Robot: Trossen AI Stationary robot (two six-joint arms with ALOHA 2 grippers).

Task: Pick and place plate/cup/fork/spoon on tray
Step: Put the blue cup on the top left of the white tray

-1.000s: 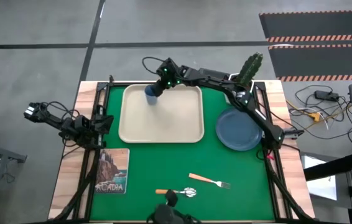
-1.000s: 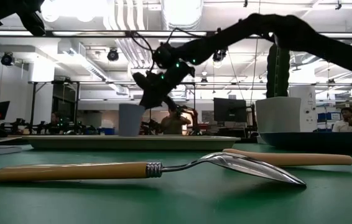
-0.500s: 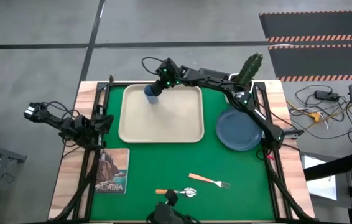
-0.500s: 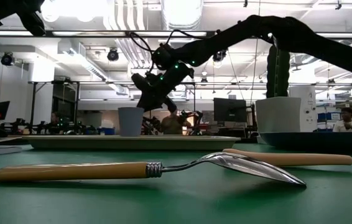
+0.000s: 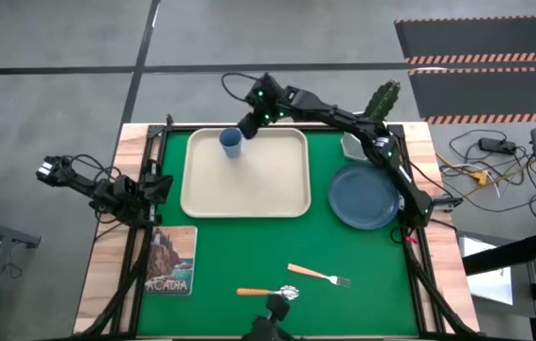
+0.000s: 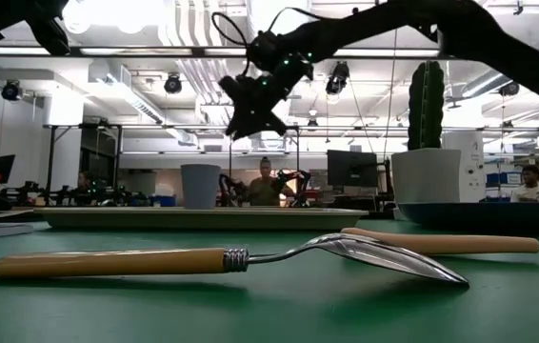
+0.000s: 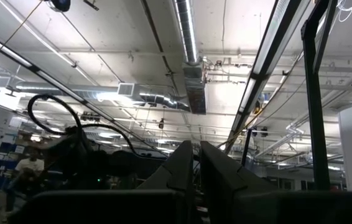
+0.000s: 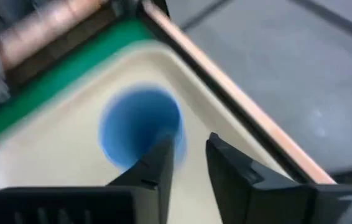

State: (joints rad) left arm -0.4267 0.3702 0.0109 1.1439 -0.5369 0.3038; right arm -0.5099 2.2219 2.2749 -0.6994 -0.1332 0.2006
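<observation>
The light-blue cup stands upright on its base in the far left corner of the cream tray; it also shows in the low view and the right wrist view. My right gripper is open and empty, up in the air just beyond and above the cup. The dark blue plate lies on the green mat to the right of the tray. The fork and the spoon lie on the mat near the near edge. My left gripper is shut, above the table's left edge, pointing up.
A cactus in a white pot stands at the far right corner, behind the plate. A picture card lies at the near left of the mat. Bare green mat lies between the tray and the cutlery. People sit in the room beyond the table.
My right gripper, which was at the cup's rim, has come away from it, rising and moving toward the table's far edge and a little right. The cup has settled onto the tray and stands upright in the far left corner.
</observation>
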